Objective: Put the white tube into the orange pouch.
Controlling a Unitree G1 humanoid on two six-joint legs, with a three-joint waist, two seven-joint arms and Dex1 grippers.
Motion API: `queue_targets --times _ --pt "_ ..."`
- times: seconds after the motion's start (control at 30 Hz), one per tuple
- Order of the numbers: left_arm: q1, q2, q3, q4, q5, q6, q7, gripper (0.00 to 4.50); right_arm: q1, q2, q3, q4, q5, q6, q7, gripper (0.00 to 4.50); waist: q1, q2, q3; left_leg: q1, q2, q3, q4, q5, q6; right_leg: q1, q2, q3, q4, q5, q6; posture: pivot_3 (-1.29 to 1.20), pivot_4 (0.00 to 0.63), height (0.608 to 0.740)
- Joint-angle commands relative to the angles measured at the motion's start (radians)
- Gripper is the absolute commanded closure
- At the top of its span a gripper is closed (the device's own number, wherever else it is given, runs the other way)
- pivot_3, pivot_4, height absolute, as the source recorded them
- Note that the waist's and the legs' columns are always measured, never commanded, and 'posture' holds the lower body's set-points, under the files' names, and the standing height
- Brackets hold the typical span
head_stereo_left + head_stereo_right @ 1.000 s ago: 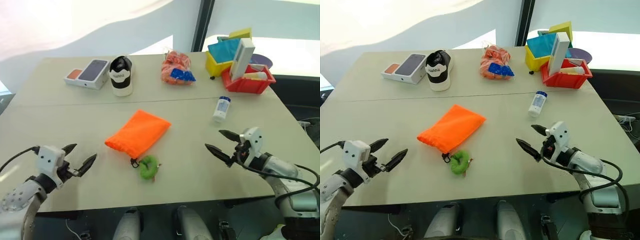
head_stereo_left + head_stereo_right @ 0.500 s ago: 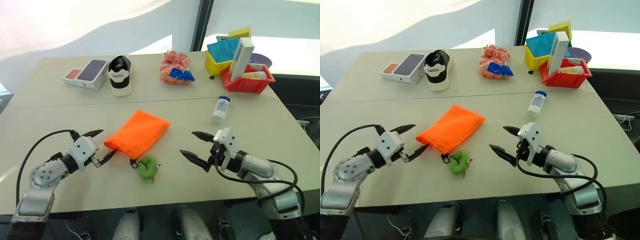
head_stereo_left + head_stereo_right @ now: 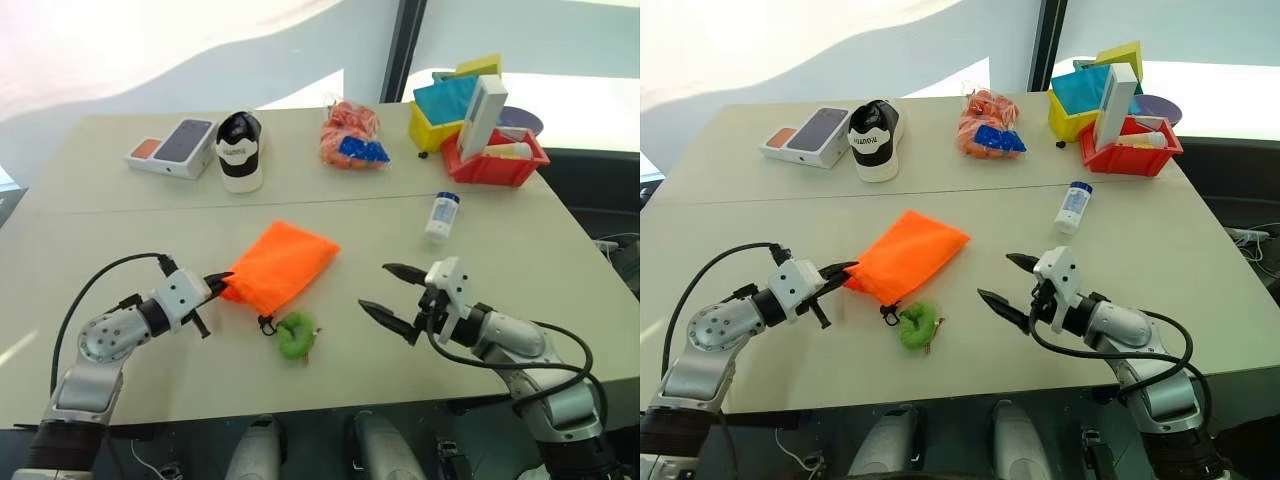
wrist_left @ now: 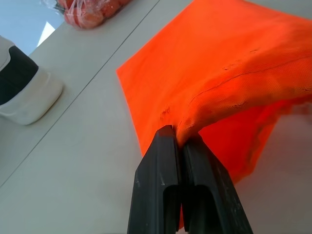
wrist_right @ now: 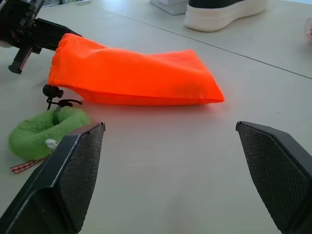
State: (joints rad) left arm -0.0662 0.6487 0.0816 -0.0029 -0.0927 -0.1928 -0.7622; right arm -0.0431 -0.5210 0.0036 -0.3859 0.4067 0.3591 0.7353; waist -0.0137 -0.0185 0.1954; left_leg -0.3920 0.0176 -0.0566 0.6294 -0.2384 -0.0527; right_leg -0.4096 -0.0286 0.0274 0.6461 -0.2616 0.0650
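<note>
Orange pouch point(image 3: 280, 264): we see a bright orange fabric drawstring bag lying flat near the middle of the bench point(image 3: 120, 230), set on a diagonal, its closed end toward the far right and its gathered mouth toward the near left.
Pouch mouth: we find the left end effector point(image 3: 217, 283) pinched closed on the fabric rim, which puckers up at the pinch.
Cord: we note a black cord leaving the mouth and ending in a green fuzzy ring point(image 3: 296, 333) that rests on the bench just beside the pouch's near edge.
White tube point(image 3: 442, 217): we see a small white cylinder with blue cap and blue print, lying on its side well apart from the pouch, toward the far right.
</note>
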Motion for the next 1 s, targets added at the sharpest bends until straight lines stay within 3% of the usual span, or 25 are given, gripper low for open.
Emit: queue_targets --times 0.03,0.27,0.47,0.7,0.87,1.0 --pt "-0.001 -0.008 0.015 -0.041 -0.040 0.016 0.004 4.47 -0.029 0.014 -0.052 0.023 -0.009 -0.028 -0.047 0.00 0.000 0.000 0.000 0.000 0.000 0.000 0.000 0.000 0.000 0.000 0.000 0.000 0.000 0.000 0.000 0.00 0.150 0.740" --pt "0.091 0.002 0.051 -0.243 -0.213 0.233 -0.036 4.47 -0.184 0.060 -0.116 0.248 -0.163 -0.066 -0.292 0.00 -0.004 0.000 0.000 0.001 0.000 0.000 0.001 0.000 0.000 0.000 0.000 0.000 0.001 0.000 0.000 0.00 0.150 0.740" --pt "0.143 0.052 0.068 -0.453 -0.366 0.485 -0.040 4.47 -0.276 0.089 -0.131 0.397 -0.253 -0.103 -0.421 0.00 -0.002 0.000 0.000 0.000 0.000 -0.001 0.000 0.000 0.000 0.000 0.001 0.000 0.002 0.000 0.000 0.00 0.150 0.740" --pt "0.029 0.072 0.046 -0.581 -0.548 0.740 -0.010 4.47 -0.441 0.173 -0.161 0.615 -0.276 -0.058 -0.574 0.00 -0.007 0.001 0.000 0.001 0.000 0.000 0.002 0.000 0.000 0.000 0.002 0.001 0.002 0.001 -0.001 0.00 0.150 0.740" --pt "-0.106 -0.022 0.005 -0.605 -0.636 0.844 0.087 4.47 -0.501 0.221 -0.197 0.712 -0.259 -0.060 -0.631 0.00 -0.005 0.001 0.000 0.000 -0.001 -0.001 0.001 0.000 0.000 0.000 0.002 0.000 0.002 0.002 0.003 0.00 0.150 0.740" --pt "-0.196 -0.098 -0.041 -0.560 -0.608 0.849 0.140 4.47 -0.545 0.251 -0.229 0.794 -0.263 -0.089 -0.705 0.00 -0.007 0.001 0.000 0.001 -0.001 -0.001 0.002 0.000 0.000 0.001 0.002 0.001 0.003 0.002 0.003 0.00 0.150 0.740"
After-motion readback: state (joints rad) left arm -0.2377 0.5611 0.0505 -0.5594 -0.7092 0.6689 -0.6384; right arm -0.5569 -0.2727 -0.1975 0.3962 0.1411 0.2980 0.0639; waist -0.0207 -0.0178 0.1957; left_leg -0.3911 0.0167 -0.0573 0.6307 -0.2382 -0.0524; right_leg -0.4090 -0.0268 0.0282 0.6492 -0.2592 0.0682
